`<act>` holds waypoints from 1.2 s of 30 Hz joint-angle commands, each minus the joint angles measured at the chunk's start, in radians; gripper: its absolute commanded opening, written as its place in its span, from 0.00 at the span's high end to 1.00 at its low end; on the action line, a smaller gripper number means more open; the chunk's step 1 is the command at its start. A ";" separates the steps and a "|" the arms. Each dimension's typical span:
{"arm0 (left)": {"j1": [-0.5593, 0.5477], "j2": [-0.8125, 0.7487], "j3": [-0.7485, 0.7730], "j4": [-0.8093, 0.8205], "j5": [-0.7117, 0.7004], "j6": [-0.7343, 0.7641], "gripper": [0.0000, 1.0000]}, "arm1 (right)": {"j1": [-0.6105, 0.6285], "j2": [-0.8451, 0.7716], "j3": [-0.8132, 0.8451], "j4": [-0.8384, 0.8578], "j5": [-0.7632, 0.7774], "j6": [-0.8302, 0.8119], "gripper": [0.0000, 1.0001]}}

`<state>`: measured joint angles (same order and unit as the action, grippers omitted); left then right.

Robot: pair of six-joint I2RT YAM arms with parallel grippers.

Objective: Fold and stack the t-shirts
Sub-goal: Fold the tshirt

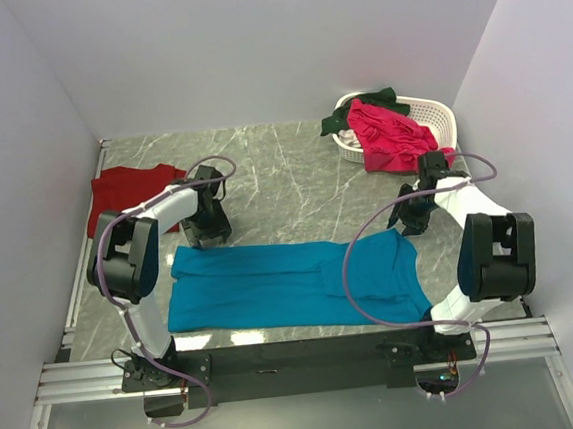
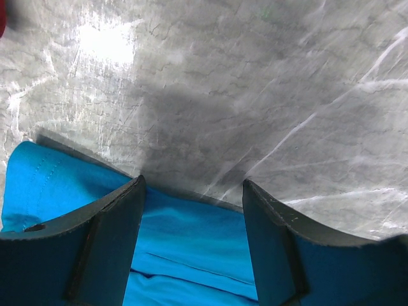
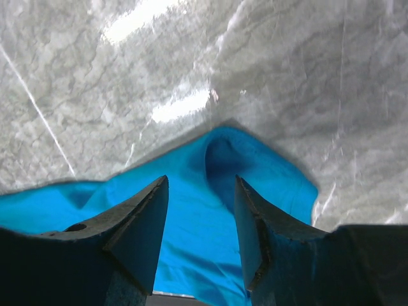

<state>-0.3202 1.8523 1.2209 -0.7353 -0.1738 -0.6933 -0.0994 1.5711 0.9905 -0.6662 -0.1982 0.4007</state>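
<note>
Teal shirt [image 1: 293, 284] lies flat on the tabletop [image 1: 283, 175], long axis running side to side, i.e. from one end effector across to the other. Both sit at its far edge, one per end.

Left end effector [image 1: 208, 229]: jaws apart, nothing gripped. In the wrist view [image 2: 191, 185] the cloth edge [image 2: 185, 236] crosses right under the fingertips, w/ shirt toward the wrist and bare tabletop beyond the tips. Can't tell if the tips touch the cloth.

Right end effector [image 1: 413, 221]: also open, holding nothing. In its wrist view [image 3: 201, 182] a rounded, slightly puckered bit of shirt [image 3: 197, 210] pokes out just past the tips, w/ cloth below and btwn the jaws.

Judgement: next move is prob. a two-arm pinch of that far edge, then a fold toward the arm bases. Each arm is nearest its own end, so no reaching across.

Around: dark red shirt [image 1: 129, 193] is outboard of and beyond the left end effector, close beside it. Basket [image 1: 433, 111] w/ pink shirt [image 1: 390, 135] and green shirt [image 1: 363, 107] is beyond the right end effector, near but not touching. A purple cable [image 1: 357, 269] loops over the teal cloth on the right arm's side and could snag during the fold.
</note>
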 commanded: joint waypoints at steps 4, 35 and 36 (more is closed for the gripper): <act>0.003 -0.059 -0.012 0.016 -0.029 -0.002 0.32 | -0.008 0.056 0.019 0.074 0.008 0.007 0.49; 0.027 -0.137 -0.031 0.051 -0.119 -0.005 0.31 | -0.017 0.087 0.040 0.017 0.121 -0.016 1.00; 0.030 -0.149 -0.018 0.047 -0.122 -0.002 0.30 | -0.019 0.090 0.042 0.017 0.125 -0.019 1.00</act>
<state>-0.3038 1.7744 1.1309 -0.6758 -0.2409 -0.7002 -0.1078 1.6524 0.9936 -0.6426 -0.1192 0.3992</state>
